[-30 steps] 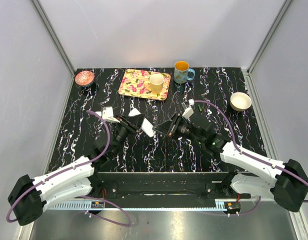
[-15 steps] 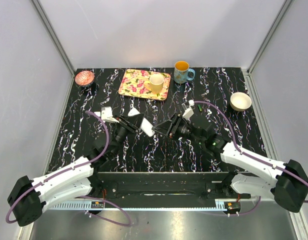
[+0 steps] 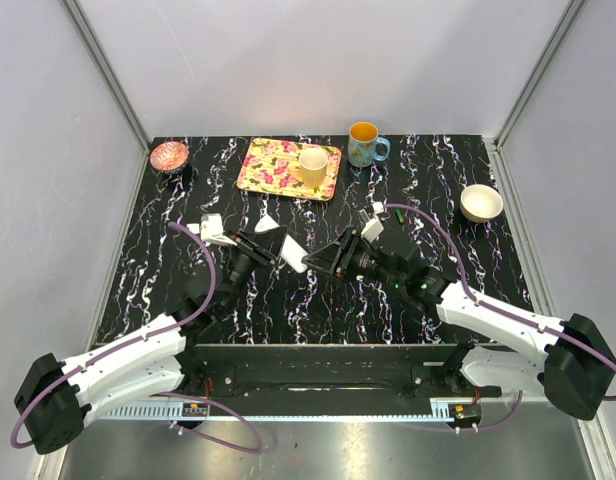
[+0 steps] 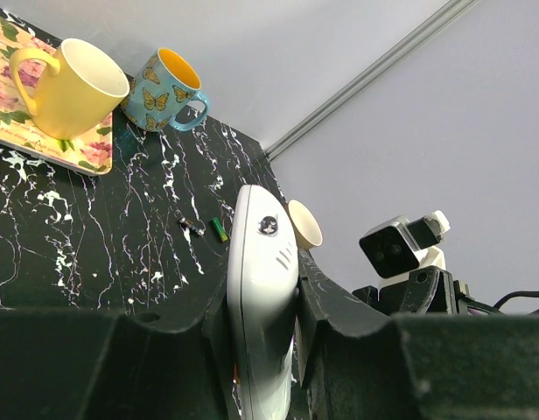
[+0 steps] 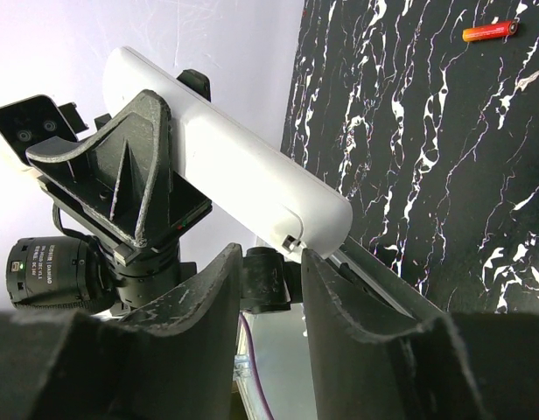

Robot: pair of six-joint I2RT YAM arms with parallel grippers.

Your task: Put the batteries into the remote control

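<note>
My left gripper [image 4: 262, 293] is shut on the white remote control [image 4: 261, 254], holding it off the table by its long sides. From above, the remote control [image 3: 295, 258] hangs mid-table between the two arms. My right gripper [image 5: 271, 254] is open just below the remote control's [image 5: 234, 166] rounded end, with nothing between its fingers [image 5: 208, 289]. A red-orange battery [image 5: 490, 31] lies on the black table. A green battery [image 4: 219, 229] and a dark one [image 4: 192, 226] lie together farther back. From above, my right gripper [image 3: 333, 258] nearly meets my left gripper [image 3: 286, 252].
A floral tray [image 3: 263, 165] with a yellow mug [image 3: 312, 165] sits at the back. A blue butterfly mug [image 3: 365, 145] stands beside it. A cream bowl [image 3: 481, 203] is at the right and a pink dish [image 3: 169, 156] in the back left corner.
My right gripper's jaws have spread apart and that arm has edged slightly toward the remote control. The left arm still holds the remote in the same place.
</note>
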